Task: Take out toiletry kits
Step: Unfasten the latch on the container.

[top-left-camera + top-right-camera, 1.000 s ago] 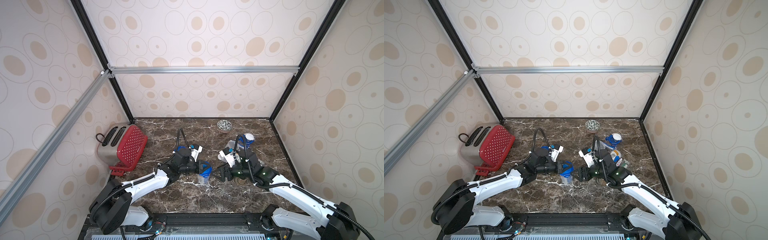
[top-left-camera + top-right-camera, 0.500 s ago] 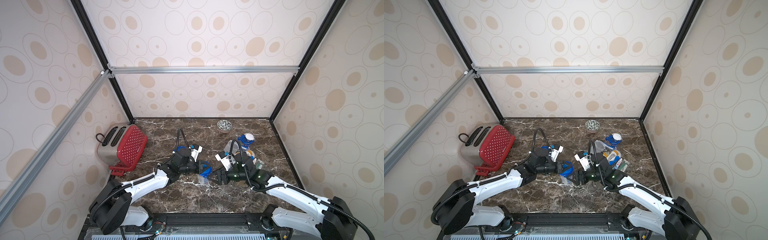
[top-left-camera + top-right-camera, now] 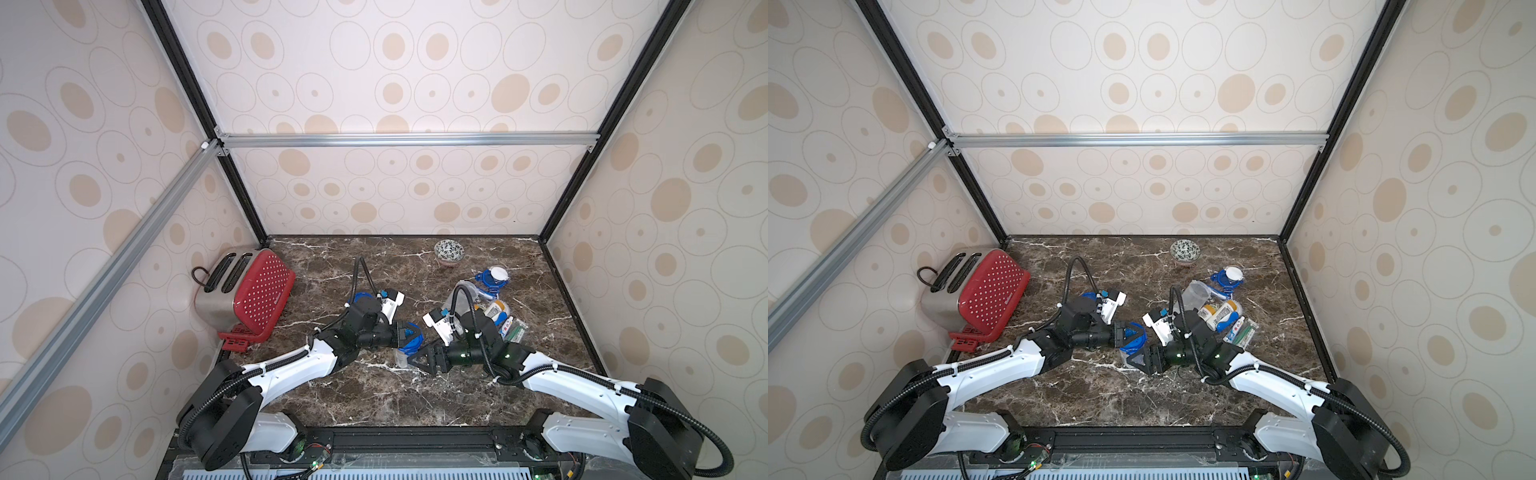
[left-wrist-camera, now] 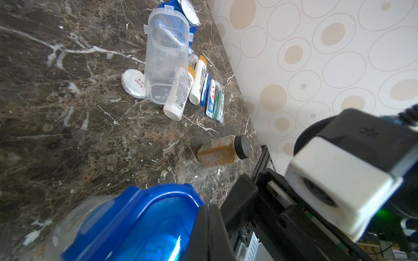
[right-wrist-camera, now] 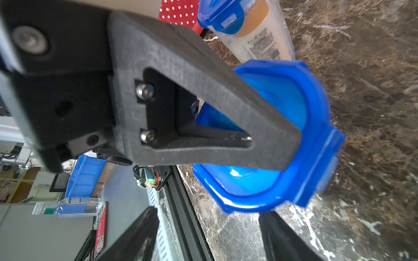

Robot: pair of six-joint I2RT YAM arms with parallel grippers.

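White arms (image 3: 286, 368), black joints (image 3: 226, 419), ribbed cables (image 3: 356, 276); left hand (image 3: 406, 335) black.

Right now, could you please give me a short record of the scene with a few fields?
Left gripper: shut on the blue lid of the middle jar
Right gripper: jaws apart at that jar's body; grip unclear
Open jar: on its side, lid off
Toiletries: lying on the table beside the open jar
Brown bottle: upright, apart from the toiletries

Red toaster (image 3: 249, 297) left; patterned bowl (image 3: 449, 251) (small) by back wall; brown jar (image 4: 222, 151) near edge.
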